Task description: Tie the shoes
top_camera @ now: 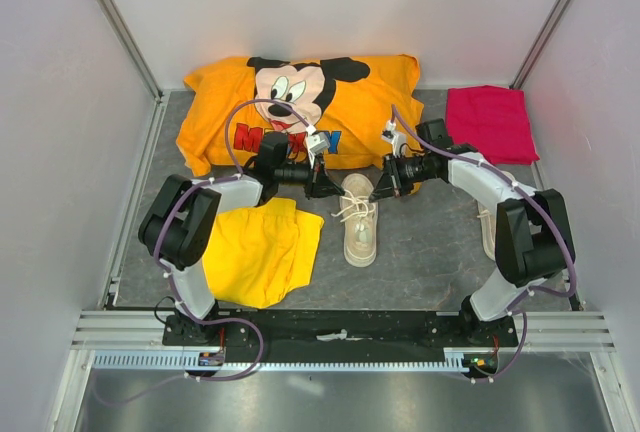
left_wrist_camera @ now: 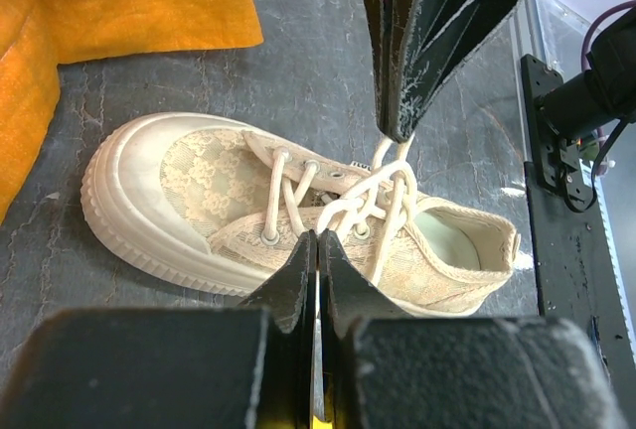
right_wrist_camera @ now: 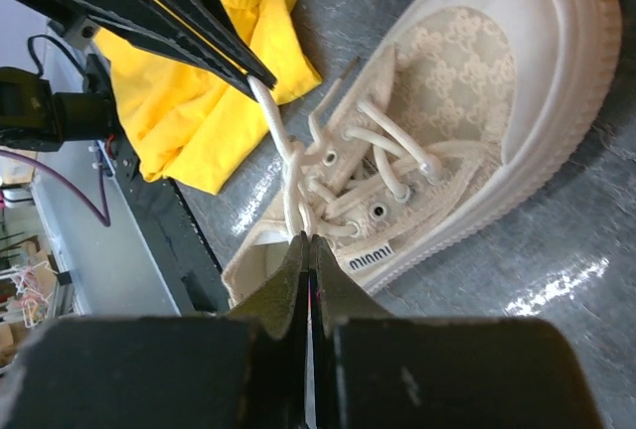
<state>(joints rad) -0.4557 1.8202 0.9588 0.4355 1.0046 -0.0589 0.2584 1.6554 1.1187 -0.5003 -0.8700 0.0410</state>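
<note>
One cream shoe (top_camera: 360, 224) lies mid-table, toe toward the back edge, its white laces (top_camera: 352, 208) loose. My left gripper (top_camera: 328, 190) and right gripper (top_camera: 378, 192) meet just above its open top. In the left wrist view my left gripper (left_wrist_camera: 316, 238) is shut, and the right gripper (left_wrist_camera: 397, 134) pinches a lace loop (left_wrist_camera: 390, 156) over the shoe (left_wrist_camera: 199, 201). The right wrist view shows my right gripper (right_wrist_camera: 308, 240) shut on lace strands (right_wrist_camera: 296, 206), while the left gripper (right_wrist_camera: 256, 79) pinches a lace end (right_wrist_camera: 270, 106). A second shoe (top_camera: 487, 232) is mostly hidden behind the right arm.
An orange Mickey Mouse shirt (top_camera: 300, 102) lies at the back. Yellow shorts (top_camera: 260, 252) lie left of the shoe. A magenta folded cloth (top_camera: 490, 122) sits at the back right. White walls enclose three sides, and a black rail (top_camera: 340, 327) runs along the near edge.
</note>
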